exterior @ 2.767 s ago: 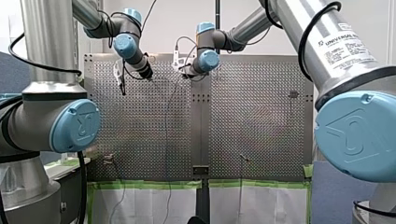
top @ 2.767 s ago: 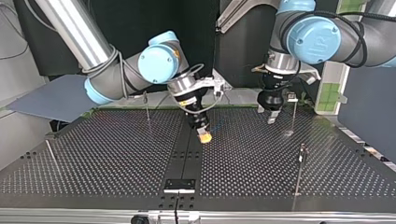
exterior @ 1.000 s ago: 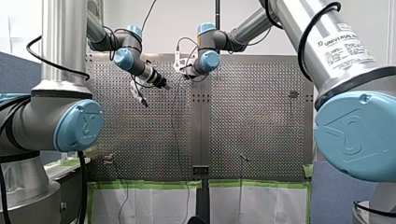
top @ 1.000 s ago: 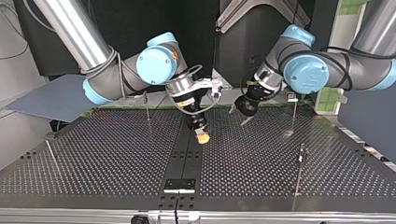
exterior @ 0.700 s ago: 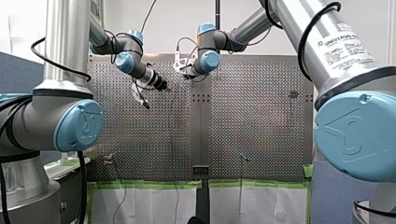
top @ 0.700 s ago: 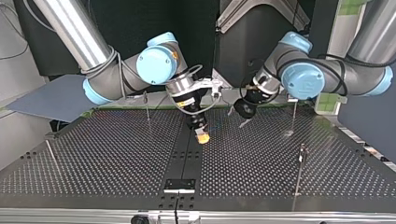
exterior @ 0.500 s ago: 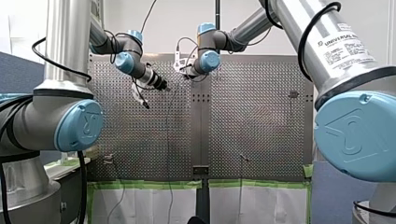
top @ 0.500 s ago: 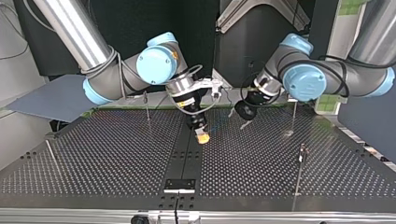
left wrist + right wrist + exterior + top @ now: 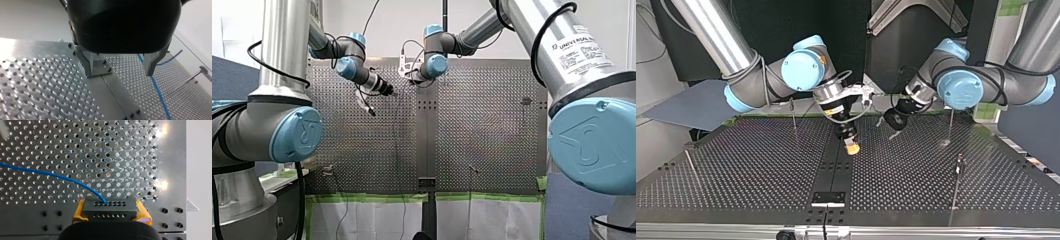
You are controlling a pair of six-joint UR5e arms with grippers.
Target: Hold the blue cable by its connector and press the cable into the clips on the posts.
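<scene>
A black connector (image 9: 109,207) sits between the yellow pads (image 9: 78,211) of my right gripper (image 9: 852,148), which is shut on it low over the table's centre strip. The blue cable (image 9: 52,175) leaves the connector and curves away over the perforated plate. My left gripper (image 9: 887,128) hovers beside it, tilted, metal fingers (image 9: 86,63) apart and nothing between them. In the left wrist view the blue cable (image 9: 158,93) lies on the plate just past one finger. Thin clip posts (image 9: 794,114) (image 9: 951,124) (image 9: 959,172) stand around the table.
Another slim post (image 9: 691,168) leans at the top view's left edge. A dark bracket (image 9: 828,198) sits on the centre strip near that view's front edge. Green tape (image 9: 372,198) lines the table's near edge in the front view.
My left arm has swung from beside the far post toward the right gripper and tilted; over the last half second it crept slightly closer. The right arm holds still with the connector.
</scene>
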